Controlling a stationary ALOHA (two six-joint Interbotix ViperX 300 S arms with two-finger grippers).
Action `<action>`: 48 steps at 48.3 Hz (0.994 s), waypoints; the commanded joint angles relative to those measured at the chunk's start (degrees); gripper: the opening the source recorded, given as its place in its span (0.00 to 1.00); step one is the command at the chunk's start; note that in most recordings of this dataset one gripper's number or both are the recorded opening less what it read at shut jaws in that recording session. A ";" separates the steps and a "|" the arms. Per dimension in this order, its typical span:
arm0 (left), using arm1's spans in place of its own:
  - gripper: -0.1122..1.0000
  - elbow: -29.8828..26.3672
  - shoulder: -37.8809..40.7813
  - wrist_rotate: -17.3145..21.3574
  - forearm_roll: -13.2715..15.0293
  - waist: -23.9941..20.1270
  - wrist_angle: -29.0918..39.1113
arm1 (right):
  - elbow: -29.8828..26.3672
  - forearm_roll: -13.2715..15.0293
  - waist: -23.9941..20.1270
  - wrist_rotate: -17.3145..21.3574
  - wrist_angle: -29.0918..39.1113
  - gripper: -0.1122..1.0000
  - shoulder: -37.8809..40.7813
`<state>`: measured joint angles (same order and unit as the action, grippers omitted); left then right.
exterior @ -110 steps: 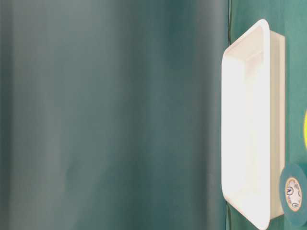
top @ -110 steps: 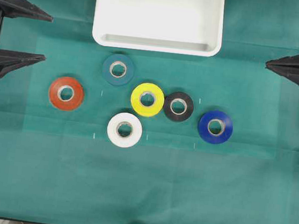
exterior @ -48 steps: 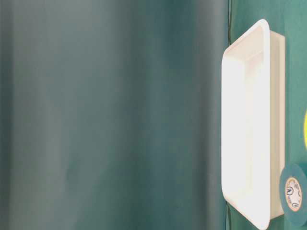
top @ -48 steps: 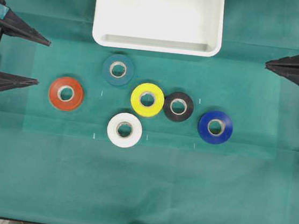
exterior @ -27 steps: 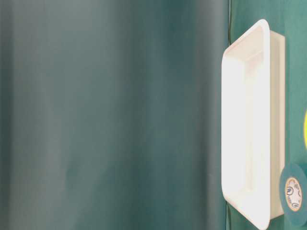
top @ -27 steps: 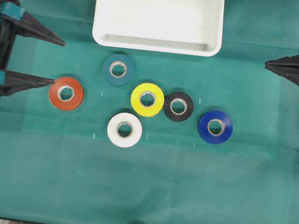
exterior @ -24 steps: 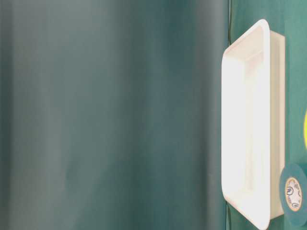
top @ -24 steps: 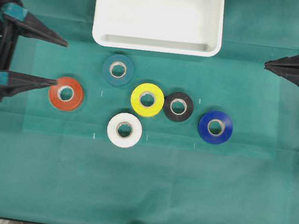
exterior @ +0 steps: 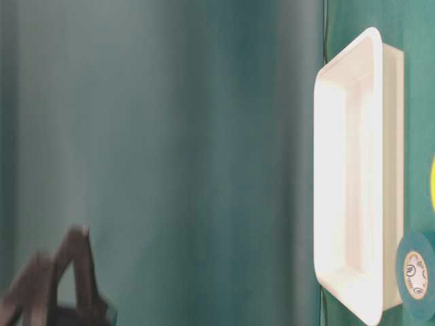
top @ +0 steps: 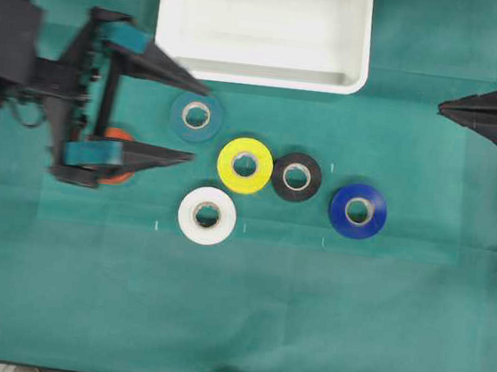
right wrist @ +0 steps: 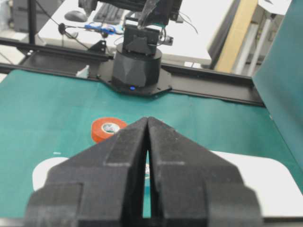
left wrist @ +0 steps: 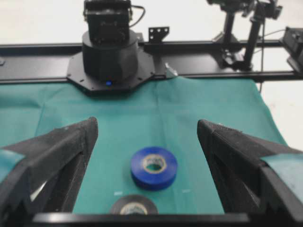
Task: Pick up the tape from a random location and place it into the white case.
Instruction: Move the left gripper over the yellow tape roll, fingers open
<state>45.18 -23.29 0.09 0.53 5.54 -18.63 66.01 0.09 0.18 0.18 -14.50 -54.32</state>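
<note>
The yellow tape point(top: 245, 165) lies flat in the middle of the green cloth, touching the black roll point(top: 296, 176). A sliver of it shows at the right edge of the table-level view point(exterior: 432, 183). The white case point(top: 259, 75) stands empty at the top centre and also shows in the table-level view point(exterior: 346, 176). My left gripper point(top: 199, 122) is open wide and empty, left of the yellow tape, its fingers on either side of the teal roll point(top: 195, 114). In the left wrist view the gripper point(left wrist: 147, 123) faces the blue roll; the yellow tape is hidden. My right gripper point(top: 441, 106) is shut and empty at the far right.
The orange roll point(top: 119, 140) is partly under my left gripper's lower finger. The white roll point(top: 207, 214) lies below the yellow tape and the blue roll point(top: 358, 210) to the right. The left wrist view shows the blue roll point(left wrist: 154, 167) and the black roll point(left wrist: 134, 206).
My left arm has moved right from the table's left edge, gripper open, over the orange roll to the teal one. The right arm and the rolls have not moved.
</note>
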 commanded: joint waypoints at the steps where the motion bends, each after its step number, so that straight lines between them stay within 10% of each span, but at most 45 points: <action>1: 0.99 -2.81 2.11 0.09 0.00 -0.09 -0.35 | -1.67 0.00 0.00 0.00 -0.62 0.10 0.44; 34: 0.99 -6.59 5.10 0.70 0.18 -0.35 3.43 | -1.67 0.00 0.00 0.00 -0.44 0.10 0.44; 48: 0.99 -13.71 6.68 0.53 0.18 -0.88 21.18 | -1.67 0.00 0.00 0.09 -0.44 0.10 0.44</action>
<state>34.01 -16.96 0.79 0.62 5.01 -2.20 65.92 0.09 0.09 0.18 -14.59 -54.32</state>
